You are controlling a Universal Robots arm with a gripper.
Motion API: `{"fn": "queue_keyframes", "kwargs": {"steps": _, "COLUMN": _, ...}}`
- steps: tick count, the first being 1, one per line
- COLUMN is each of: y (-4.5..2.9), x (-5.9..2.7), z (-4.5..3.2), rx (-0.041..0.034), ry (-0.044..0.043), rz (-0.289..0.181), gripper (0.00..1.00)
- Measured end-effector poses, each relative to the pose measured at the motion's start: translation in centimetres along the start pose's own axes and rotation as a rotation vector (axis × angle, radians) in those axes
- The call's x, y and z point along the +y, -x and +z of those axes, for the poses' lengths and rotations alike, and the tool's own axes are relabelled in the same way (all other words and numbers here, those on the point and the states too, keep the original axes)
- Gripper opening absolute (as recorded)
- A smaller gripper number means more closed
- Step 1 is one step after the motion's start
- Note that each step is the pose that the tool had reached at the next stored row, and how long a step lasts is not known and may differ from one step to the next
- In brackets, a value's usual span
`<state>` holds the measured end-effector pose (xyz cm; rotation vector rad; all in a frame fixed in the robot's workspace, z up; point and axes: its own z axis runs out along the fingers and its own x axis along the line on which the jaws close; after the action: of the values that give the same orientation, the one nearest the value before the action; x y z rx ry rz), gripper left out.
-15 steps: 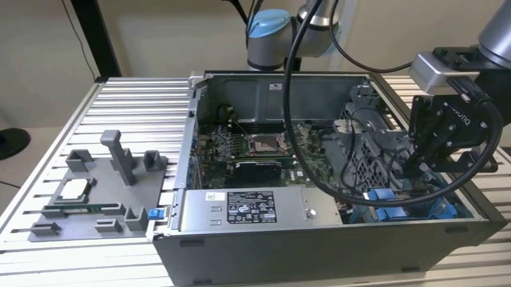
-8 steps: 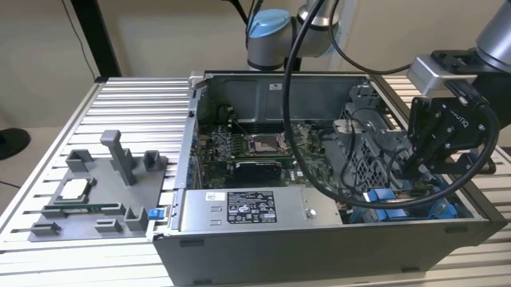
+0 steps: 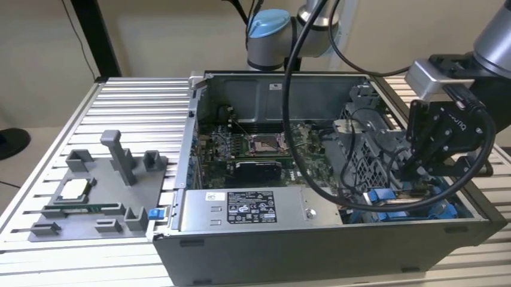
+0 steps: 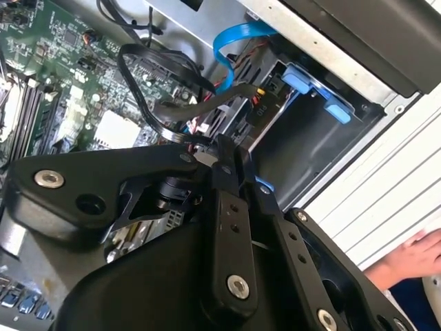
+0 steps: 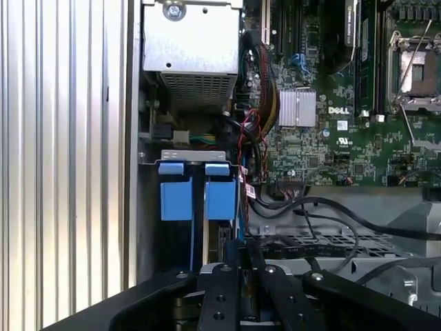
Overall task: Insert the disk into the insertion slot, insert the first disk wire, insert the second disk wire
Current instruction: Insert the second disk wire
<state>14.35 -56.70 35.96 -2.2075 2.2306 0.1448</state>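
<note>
at the exterior view's right end of the open computer case point(image 3: 319, 239), the gripper point(image 3: 427, 170) hangs low over the insertion slot point(image 3: 407, 203), its black linkage just above the blue rails there. from this view i cannot tell how the fingers stand.

the first wrist view looks straight down past the fingers point(image 5: 220, 293) — they lie close together with something narrow between them, though what they clamp is not clear. beyond them two bright blue tabs point(image 5: 196, 193) sit side by side at the edge of the bay, beside the grey power-supply box point(image 5: 193, 55) and the green motherboard point(image 5: 331, 124). a bundle of black cables point(image 5: 310, 207) crosses the perforated metal cage point(image 5: 324, 241) near the fingers.

the second wrist view gives the other side: the fingers' tips meet at a dark connector point(image 4: 258, 103) on the end of a black wire point(image 4: 158, 83), just beside a light blue flat cable point(image 4: 238, 38) that curves down into the bay. a blue carrier handle point(image 4: 313, 89) juts from the dark slot wall — the disk itself is not plainly seen behind it. a person's hand point(image 4: 410, 258) rests on the slatted table point(image 4: 386, 186) outside the case.

the exterior view alone takes in the grey fixture tray point(image 3: 96, 197) on the table, close beside the case's left end, with small parts standing in it.
</note>
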Motion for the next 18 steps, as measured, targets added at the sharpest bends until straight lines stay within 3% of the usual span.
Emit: {"fn": "queue_keyframes", "kwargs": {"steps": 18, "y": -0.06, "x": -0.06, "z": 0.88, "rx": 0.0000, "ry": 0.0000, "rz": 0.000, "gripper": 0.00}}
